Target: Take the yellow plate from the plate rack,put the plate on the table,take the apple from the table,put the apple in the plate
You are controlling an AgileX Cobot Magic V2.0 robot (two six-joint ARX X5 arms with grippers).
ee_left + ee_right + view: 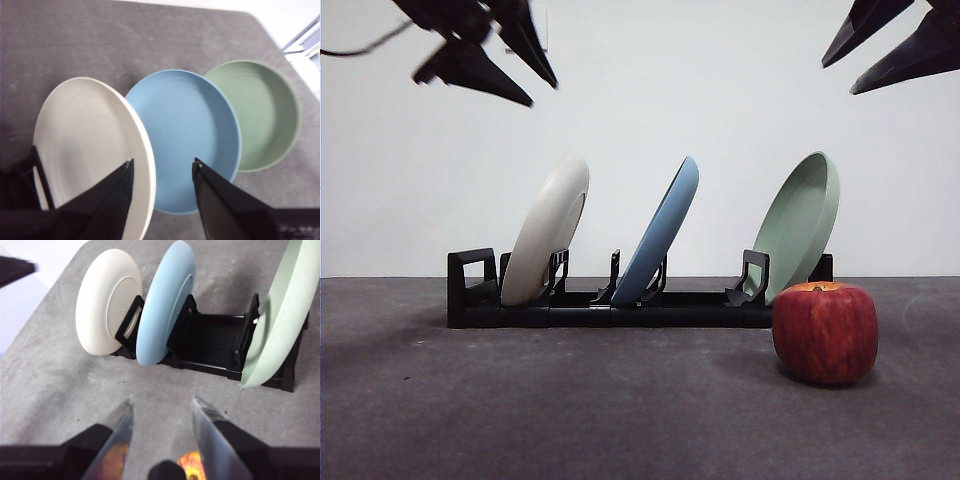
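Yellow plate (548,232) leans in the plate rack (470,290), nothing holding it.
The apple (825,332) stands on the dark grey table (570,410) beside the rack's end; the right wrist view cuts it off between the spread right gripper (162,407). Left gripper (163,168), spread, hovers above the cream rim; a pale wall lies behind.

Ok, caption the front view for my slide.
Cream round plate, blue plate and green plate lean in a black slotted rack; red apple waits nearby.
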